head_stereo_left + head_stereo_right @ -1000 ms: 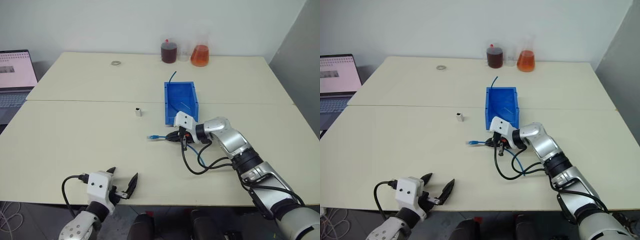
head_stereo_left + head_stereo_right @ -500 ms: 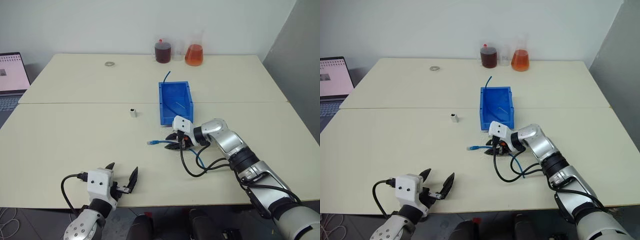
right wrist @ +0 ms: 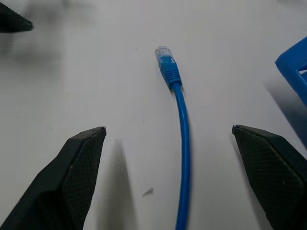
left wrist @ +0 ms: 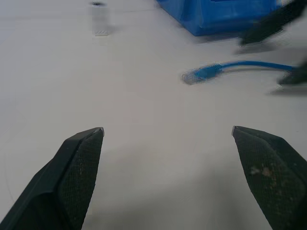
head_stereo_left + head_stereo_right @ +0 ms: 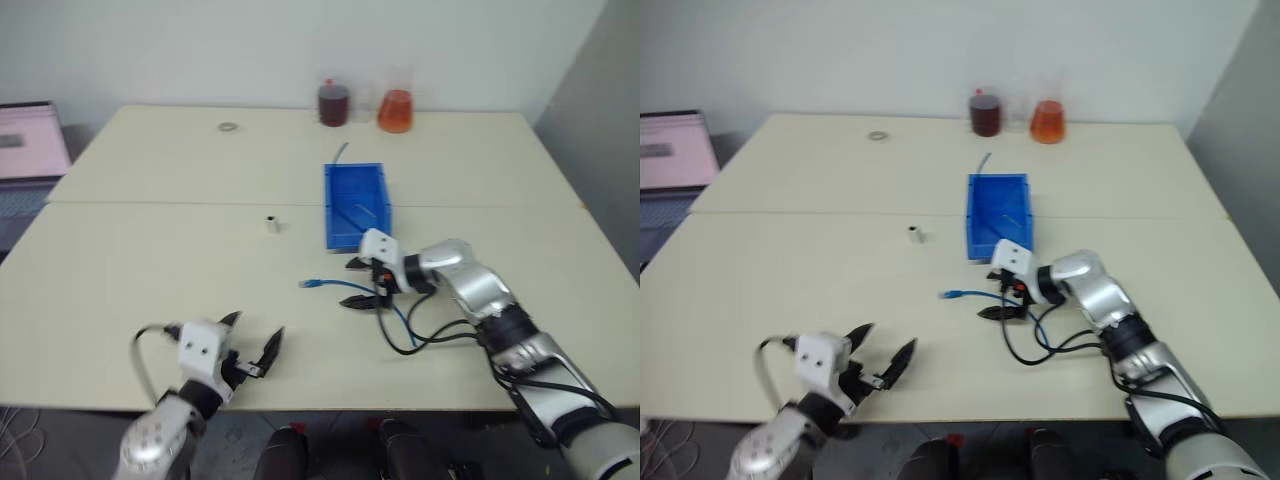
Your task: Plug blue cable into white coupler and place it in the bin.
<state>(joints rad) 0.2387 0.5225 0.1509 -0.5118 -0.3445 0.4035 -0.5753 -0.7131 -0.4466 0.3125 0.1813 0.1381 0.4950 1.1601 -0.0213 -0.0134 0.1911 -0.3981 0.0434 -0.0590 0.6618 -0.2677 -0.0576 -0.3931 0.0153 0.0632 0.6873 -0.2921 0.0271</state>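
Right gripper (image 5: 360, 283) is seen spread wide over the blue cable (image 3: 181, 128) — apparently untouched; left gripper (image 5: 252, 343), likewise apart, is held near the table's (image 5: 150, 260) front edge.

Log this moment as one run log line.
right gripper: open, blue cable between fingers, unheld | left gripper: open, empty | white coupler: apart on table | bin: unplugged

left gripper (image 5: 253, 343) fingers spread, right gripper (image 5: 360, 282) fingers spread
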